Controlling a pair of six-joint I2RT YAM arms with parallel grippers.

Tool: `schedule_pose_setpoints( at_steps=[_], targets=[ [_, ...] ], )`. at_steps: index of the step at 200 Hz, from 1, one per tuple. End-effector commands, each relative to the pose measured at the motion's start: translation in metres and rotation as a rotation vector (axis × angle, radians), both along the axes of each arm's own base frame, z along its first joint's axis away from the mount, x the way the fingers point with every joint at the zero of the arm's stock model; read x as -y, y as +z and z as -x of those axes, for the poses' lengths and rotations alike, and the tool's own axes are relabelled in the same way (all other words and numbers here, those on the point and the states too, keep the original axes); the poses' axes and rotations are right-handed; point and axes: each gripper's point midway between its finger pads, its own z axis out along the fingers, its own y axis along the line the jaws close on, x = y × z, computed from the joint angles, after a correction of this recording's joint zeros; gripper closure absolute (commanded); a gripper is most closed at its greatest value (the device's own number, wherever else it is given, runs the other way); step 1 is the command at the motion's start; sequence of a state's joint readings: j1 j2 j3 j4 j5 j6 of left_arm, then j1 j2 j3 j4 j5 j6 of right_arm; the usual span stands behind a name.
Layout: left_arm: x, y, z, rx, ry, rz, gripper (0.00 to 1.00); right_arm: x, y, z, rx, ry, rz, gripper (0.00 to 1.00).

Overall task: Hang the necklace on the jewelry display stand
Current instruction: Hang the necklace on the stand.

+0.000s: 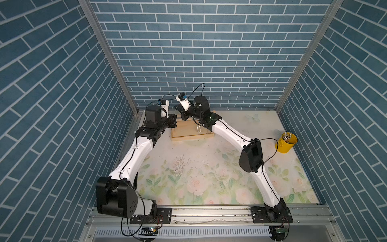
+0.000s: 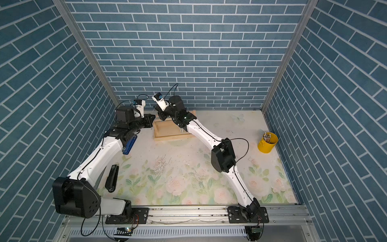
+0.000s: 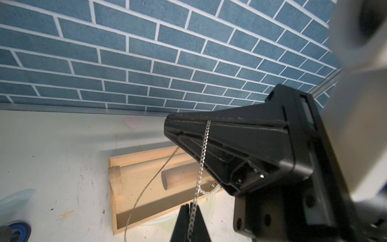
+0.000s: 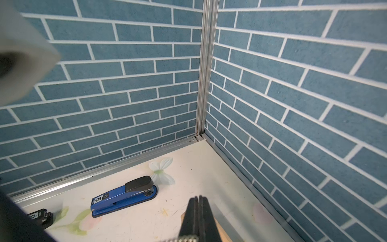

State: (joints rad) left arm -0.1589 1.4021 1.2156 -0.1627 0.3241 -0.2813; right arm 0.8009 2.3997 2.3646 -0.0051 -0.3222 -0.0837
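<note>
Silver chain of the necklace (image 3: 202,159) runs straight between the two claws, high above the stand (image 3: 134,188). The left claw (image 3: 191,211) is clamped on one part of it and the right claw (image 3: 170,123) pinches another. A loose loop droops toward the stand's bars; I can't tell if it touches. The pale wood stand sits at the back of the bench (image 1: 209,167), by the wall. A yellow cup (image 1: 287,142) stands well apart on the right, and a blue stapler (image 2: 129,144) lies by the left arm.
</note>
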Motion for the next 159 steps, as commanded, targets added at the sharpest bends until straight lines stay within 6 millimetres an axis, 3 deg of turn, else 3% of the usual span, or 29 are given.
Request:
schedule_pose_setpoints(
  at_steps=[1, 43, 72, 136, 154, 159],
  targets=[
    [0.000, 0.009, -0.001, 0.013, -0.009, 0.021, 1.00, 0.012, 0.022, -0.021, 0.042, -0.057, -0.070, 1.00],
    [0.011, 0.001, -0.003, -0.009, -0.044, 0.059, 1.00, 0.015, 0.018, -0.025, 0.031, -0.067, -0.058, 1.00],
    [0.025, -0.007, 0.002, -0.015, -0.066, 0.065, 1.00, 0.029, 0.012, -0.029, 0.010, -0.105, -0.030, 0.99],
    [0.048, -0.021, -0.003, -0.045, -0.079, 0.099, 1.00, 0.064, 0.012, -0.021, -0.015, -0.187, 0.075, 0.81],
    [0.049, -0.020, -0.007, -0.051, -0.070, 0.103, 1.00, 0.070, 0.001, -0.021, -0.031, -0.209, 0.117, 0.77],
    [0.049, -0.021, -0.008, -0.053, -0.067, 0.102, 1.00, 0.076, 0.019, -0.016, -0.014, -0.217, 0.101, 0.75]
  ],
)
